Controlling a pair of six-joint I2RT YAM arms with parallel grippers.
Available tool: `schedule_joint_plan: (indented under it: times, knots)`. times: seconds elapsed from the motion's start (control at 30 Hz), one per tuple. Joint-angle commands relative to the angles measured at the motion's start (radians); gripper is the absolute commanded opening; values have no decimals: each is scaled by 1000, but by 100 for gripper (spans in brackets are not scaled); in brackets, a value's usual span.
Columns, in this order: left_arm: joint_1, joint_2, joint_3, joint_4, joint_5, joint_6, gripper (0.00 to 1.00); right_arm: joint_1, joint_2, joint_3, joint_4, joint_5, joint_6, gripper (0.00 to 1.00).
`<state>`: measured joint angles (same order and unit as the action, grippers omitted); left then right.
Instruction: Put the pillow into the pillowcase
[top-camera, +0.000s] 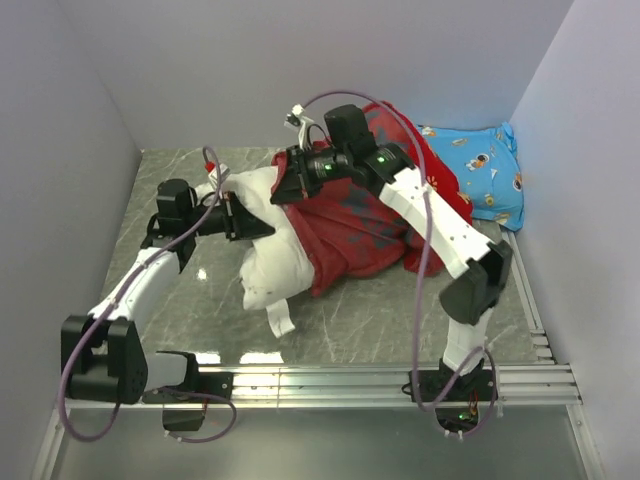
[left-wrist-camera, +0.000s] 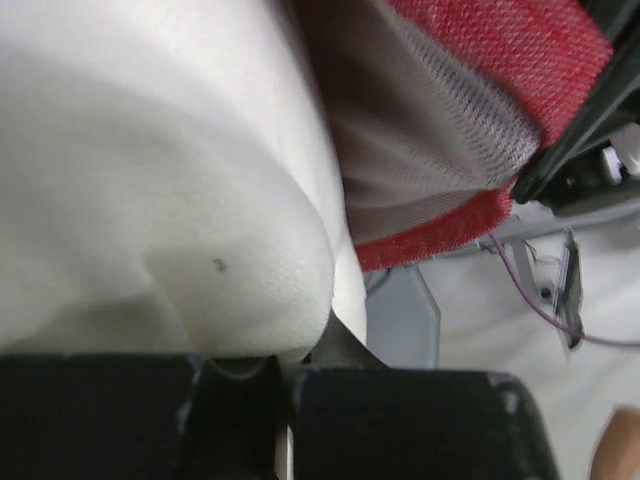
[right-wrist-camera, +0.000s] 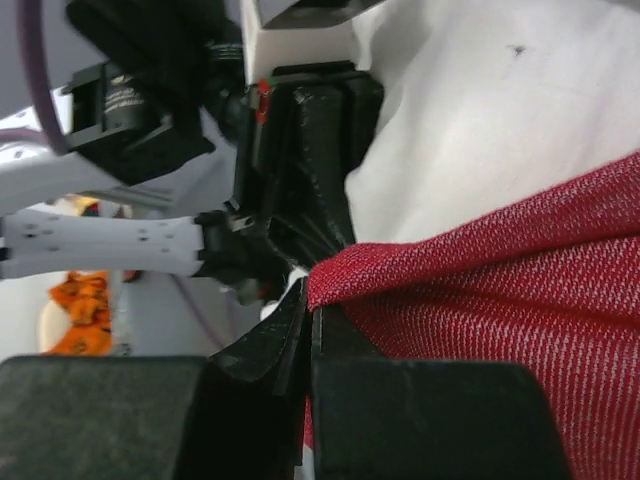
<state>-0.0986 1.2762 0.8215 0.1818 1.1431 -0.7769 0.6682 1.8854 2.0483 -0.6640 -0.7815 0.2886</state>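
The white pillow (top-camera: 262, 255) lies mid-table with its right end under the mouth of the red pillowcase (top-camera: 360, 225). My left gripper (top-camera: 238, 216) is shut on the pillow's upper left part. In the left wrist view the pillow (left-wrist-camera: 150, 180) bulges over the closed left gripper (left-wrist-camera: 285, 375), and the pillowcase hem (left-wrist-camera: 470, 100) hangs at the upper right. My right gripper (top-camera: 287, 186) is shut on the pillowcase's edge above the pillow. In the right wrist view that gripper (right-wrist-camera: 310, 325) pinches the pillowcase (right-wrist-camera: 500, 310) at its corner, with the pillow (right-wrist-camera: 480, 120) behind.
A blue cartoon-print pillow (top-camera: 482, 172) lies at the back right against the wall. White walls close in the grey marble table (top-camera: 360, 320) on the left, back and right. A metal rail (top-camera: 380, 380) runs along the near edge.
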Motion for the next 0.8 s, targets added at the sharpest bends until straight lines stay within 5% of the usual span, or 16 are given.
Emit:
schedule_joint_plan:
  times: [0.0,0.03,0.07,0.1,0.2,0.27,0.3,0.4,0.53,0.63,0.77]
  knots:
    - [5,-31,97,-364,176,379,0,67,-143,-151,114,-182,173,0]
    - [14,-18,125,-512,182,531,0,68,-153,-175,71,-174,143,0]
    - [19,32,184,-847,181,689,0,71,-187,-241,44,-170,111,0]
    - [20,69,221,-1012,141,1048,0,71,-213,-276,20,-141,103,0]
    - [31,247,317,-1466,86,1529,0,83,-305,-368,-18,-101,57,4]
    - [65,343,362,-1507,47,1585,0,103,-324,-378,-77,-76,-47,32]
    - [68,369,381,-1501,26,1596,1,105,-316,-364,-148,-64,-87,57]
    - [69,423,427,-1440,-86,1565,4,56,-266,-164,-282,40,-238,81]
    - [54,341,407,-1239,-207,1493,23,-117,-46,244,-292,233,-270,82]
    - [22,251,352,-1121,-247,1455,25,-157,84,409,-295,349,-388,82]
    - [-21,201,281,-1049,-304,1430,24,-156,155,207,-226,578,-627,77]
